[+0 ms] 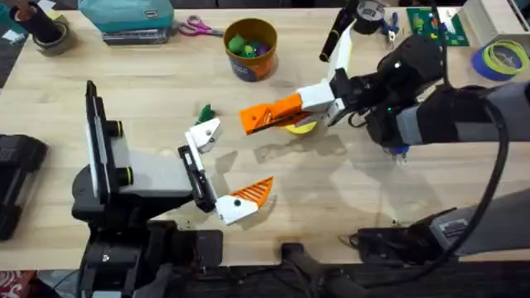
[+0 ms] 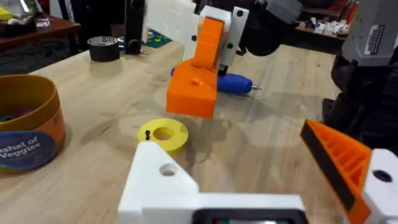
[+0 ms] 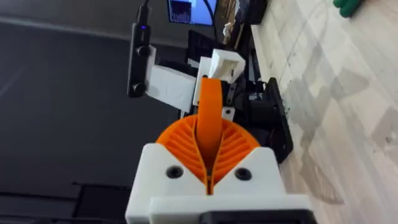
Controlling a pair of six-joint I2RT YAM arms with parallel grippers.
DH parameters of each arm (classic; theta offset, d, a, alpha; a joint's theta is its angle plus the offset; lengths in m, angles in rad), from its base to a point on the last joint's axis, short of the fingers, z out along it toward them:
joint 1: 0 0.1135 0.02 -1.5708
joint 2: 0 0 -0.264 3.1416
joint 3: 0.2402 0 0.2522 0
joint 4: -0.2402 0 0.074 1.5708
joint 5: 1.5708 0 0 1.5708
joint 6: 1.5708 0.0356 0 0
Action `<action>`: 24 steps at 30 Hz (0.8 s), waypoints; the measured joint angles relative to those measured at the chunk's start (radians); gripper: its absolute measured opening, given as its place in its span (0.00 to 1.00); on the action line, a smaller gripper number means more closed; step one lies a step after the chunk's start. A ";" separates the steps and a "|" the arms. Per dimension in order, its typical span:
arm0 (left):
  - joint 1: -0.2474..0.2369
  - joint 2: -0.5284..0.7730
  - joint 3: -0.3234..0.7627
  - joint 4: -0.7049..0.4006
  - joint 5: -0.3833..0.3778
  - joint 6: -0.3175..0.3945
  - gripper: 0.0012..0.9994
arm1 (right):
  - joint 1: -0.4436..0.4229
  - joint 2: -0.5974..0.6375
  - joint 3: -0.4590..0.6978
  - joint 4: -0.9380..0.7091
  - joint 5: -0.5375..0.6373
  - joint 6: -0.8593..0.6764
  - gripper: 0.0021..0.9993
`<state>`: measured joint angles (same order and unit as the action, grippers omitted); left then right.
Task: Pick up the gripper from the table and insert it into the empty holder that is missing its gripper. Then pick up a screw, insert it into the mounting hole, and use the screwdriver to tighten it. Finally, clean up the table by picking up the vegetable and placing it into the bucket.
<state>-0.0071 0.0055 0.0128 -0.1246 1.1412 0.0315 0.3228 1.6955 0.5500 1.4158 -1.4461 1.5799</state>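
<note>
Both arms are black, built of rounded joint housings and flat links. The left tool (image 1: 217, 170) carries two white plastic mounts on a black crossbar: one mount (image 1: 204, 132) is bare, with a round screw hole in its face, the other bears an orange ribbed wedge finger (image 1: 254, 191). The right tool (image 1: 286, 114) has white mounts with two orange ribbed fingers and dark screw holes. Behind it, the right arm has a grey sleeve section, a small green light and a thick black cable looping back.
</note>
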 joint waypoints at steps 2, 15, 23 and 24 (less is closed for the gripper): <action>0.000 0.000 0.000 0.000 0.000 0.000 0.99 | 0.012 0.000 -0.008 0.007 0.009 0.006 0.01; 0.000 0.000 0.000 0.000 0.000 0.000 0.99 | 0.111 0.000 -0.009 0.014 0.028 -0.039 0.01; 0.000 0.000 0.000 0.000 0.000 0.000 0.99 | 0.134 0.000 -0.009 0.042 0.072 -0.043 0.01; 0.000 0.000 0.000 0.000 0.000 0.000 0.99 | 0.136 0.000 -0.009 0.043 0.075 -0.043 0.01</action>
<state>-0.0071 0.0053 0.0128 -0.1246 1.1412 0.0316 0.4583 1.6953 0.5409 1.4586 -1.3715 1.5372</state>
